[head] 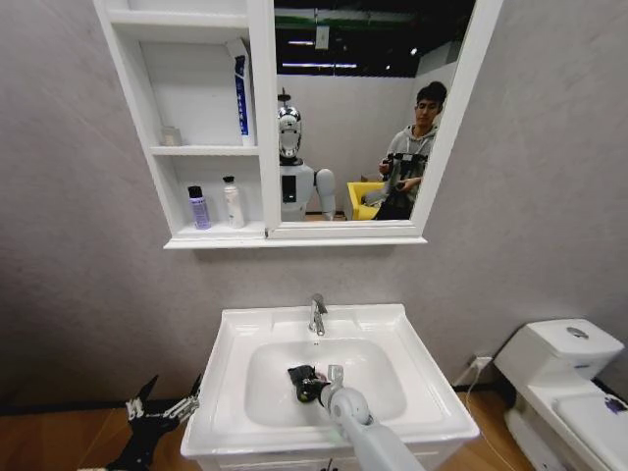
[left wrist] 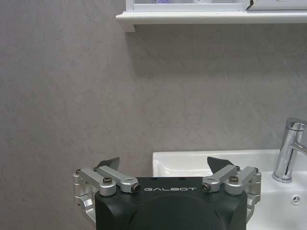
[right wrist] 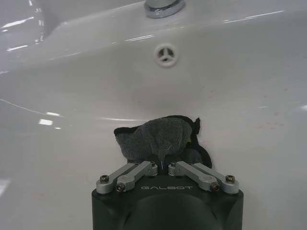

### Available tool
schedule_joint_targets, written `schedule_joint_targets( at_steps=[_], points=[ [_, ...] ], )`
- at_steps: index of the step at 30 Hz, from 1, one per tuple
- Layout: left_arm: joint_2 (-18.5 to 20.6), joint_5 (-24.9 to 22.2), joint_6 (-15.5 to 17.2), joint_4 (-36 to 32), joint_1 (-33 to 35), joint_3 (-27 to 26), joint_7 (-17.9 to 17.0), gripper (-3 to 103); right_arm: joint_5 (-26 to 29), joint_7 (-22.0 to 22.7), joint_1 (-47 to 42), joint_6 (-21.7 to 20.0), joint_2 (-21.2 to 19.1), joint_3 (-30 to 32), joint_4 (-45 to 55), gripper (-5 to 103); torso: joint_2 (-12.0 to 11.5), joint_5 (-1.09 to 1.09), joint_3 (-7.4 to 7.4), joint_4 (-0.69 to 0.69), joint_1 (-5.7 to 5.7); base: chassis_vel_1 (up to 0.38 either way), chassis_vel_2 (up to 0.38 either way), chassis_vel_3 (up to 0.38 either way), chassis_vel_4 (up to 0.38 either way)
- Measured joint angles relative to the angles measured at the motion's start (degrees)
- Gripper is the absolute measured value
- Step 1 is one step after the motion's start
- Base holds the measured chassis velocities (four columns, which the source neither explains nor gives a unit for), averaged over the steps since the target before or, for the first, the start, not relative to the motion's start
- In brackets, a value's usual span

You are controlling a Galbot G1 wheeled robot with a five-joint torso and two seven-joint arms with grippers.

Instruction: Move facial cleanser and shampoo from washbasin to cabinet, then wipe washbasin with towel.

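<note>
**Right gripper pressed the towel into the washbasin bowl**

The right gripper (head: 312, 385) reached down into the oval bowl of the washbasin (head: 402, 339), its fingers drawn close together and pinching the towel (right wrist: 156, 138). In the right wrist view the dark grey cloth was bunched into a rounded clump rather than lying flat, so no clear long axis showed; the clump spread a little wider across the gripper than along it, and lay against the white bowl wall below the overflow hole (right wrist: 167, 54). The towel sat on the bowl's floor near the middle, in front of the chrome faucet (head: 317, 314).

The left gripper (head: 165, 407) hung low beside the washbasin's left edge, apart from it, with its fingers spread wide and nothing between them.

On the cabinet (head: 208, 234) above, a purple bottle (head: 199, 207) and a white bottle (head: 234, 201) stood upright side by side on the lowest shelf, and a blue-and-white tube (head: 240, 95) stood on end on the shelf above, against the mirror frame.
</note>
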Motion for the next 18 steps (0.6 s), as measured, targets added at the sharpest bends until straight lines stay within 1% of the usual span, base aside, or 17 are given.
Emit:
schedule_joint_targets(
  at_steps=[1, 2, 3, 4, 5, 7, 8, 10, 12, 14, 15, 17, 18],
  points=[
    [0.0, 0.0, 0.0, 0.0, 0.0, 0.0, 0.0, 100, 0.0, 0.0, 0.0, 0.0, 0.0, 0.0, 0.0, 5, 0.0, 0.00, 0.00, 0.00, 0.00, 0.000, 0.000, 0.000, 0.000],
    [0.0, 0.0, 0.0, 0.0, 0.0, 0.0, 0.0, 100, -2.6, -0.5, -1.0, 0.9, -1.2, 1.4, 0.4, 5, 0.0, 0.00, 0.00, -0.02, 0.00, 0.000, 0.000, 0.000, 0.000],
    [0.0, 0.0, 0.0, 0.0, 0.0, 0.0, 0.0, 100, -4.1, -0.8, -1.9, 1.4, -2.3, 2.6, 1.0, 5, 0.0, 0.00, 0.00, -0.04, 0.00, 0.000, 0.000, 0.000, 0.000],
    [0.0, 0.0, 0.0, 0.0, 0.0, 0.0, 0.0, 100, -5.1, -1.1, -2.7, 1.8, -3.5, 3.7, 1.6, 5, 0.0, 0.00, 0.00, -0.04, 0.00, 0.000, 0.000, 0.000, 0.000],
    [0.0, 0.0, 0.0, 0.0, 0.0, 0.0, 0.0, 100, -5.1, -1.1, -2.7, 1.8, -3.5, 3.7, 1.6, 5, 0.0, 0.00, 0.00, -0.04, 0.00, 0.000, 0.000, 0.000, 0.000],
    [0.0, 0.0, 0.0, 0.0, 0.0, 0.0, 0.0, 100, -7.7, -1.8, -4.0, 3.0, -5.5, 6.1, 2.3, 5, 0.0, 0.00, 0.00, -0.04, 0.00, 0.000, 0.000, 0.000, 0.000],
    [0.0, 0.0, 0.0, 0.0, 0.0, 0.0, 0.0, 100, -7.7, -1.8, -4.0, 3.0, -5.5, 6.1, 2.3, 5, 0.0, 0.00, 0.00, -0.04, 0.00, 0.000, 0.000, 0.000, 0.000],
    [0.0, 0.0, 0.0, 0.0, 0.0, 0.0, 0.0, 100, -10.1, -2.5, -4.2, 4.7, -6.7, 7.0, 1.9, 5, 0.0, -0.01, 0.00, -0.02, 0.00, 0.000, 0.000, 0.000, 0.000],
    [0.0, 0.0, 0.0, 0.0, 0.0, 0.0, 0.0, 100, -10.4, -2.8, -3.9, 5.0, -6.5, 6.8, 1.3, 5, 0.0, -0.01, 0.00, -0.03, 0.00, 0.000, 0.000, 0.000, 0.000],
    [0.0, 0.0, 0.0, 0.0, 0.0, 0.0, 0.0, 100, -10.0, -3.0, -2.6, 5.2, -5.1, 5.7, -0.2, 5, 0.0, -0.02, 0.00, -0.03, 0.00, 0.000, 0.000, 0.000, 0.000],
    [0.0, 0.0, 0.0, 0.0, 0.0, 0.0, 0.0, 100, -10.0, -3.0, -2.6, 5.2, -5.1, 5.7, -0.2, 5, 0.0, -0.02, 0.00, -0.03, 0.00, 0.000, 0.000, 0.000, 0.000],
    [0.0, 0.0, 0.0, 0.0, 0.0, 0.0, 0.0, 100, -7.1, -3.1, -1.0, 4.3, -2.7, 3.7, -1.5, 5, 0.0, 0.00, 0.00, 0.01, 0.00, 0.000, 0.000, 0.000, 0.000],
    [0.0, 0.0, 0.0, 0.0, 0.0, 0.0, 0.0, 100, -7.1, -3.1, -1.0, 4.3, -2.7, 3.7, -1.5, 5, 0.0, 0.00, 0.00, 0.01, 0.00, 0.000, 0.000, 0.000, 0.000]
  ],
)
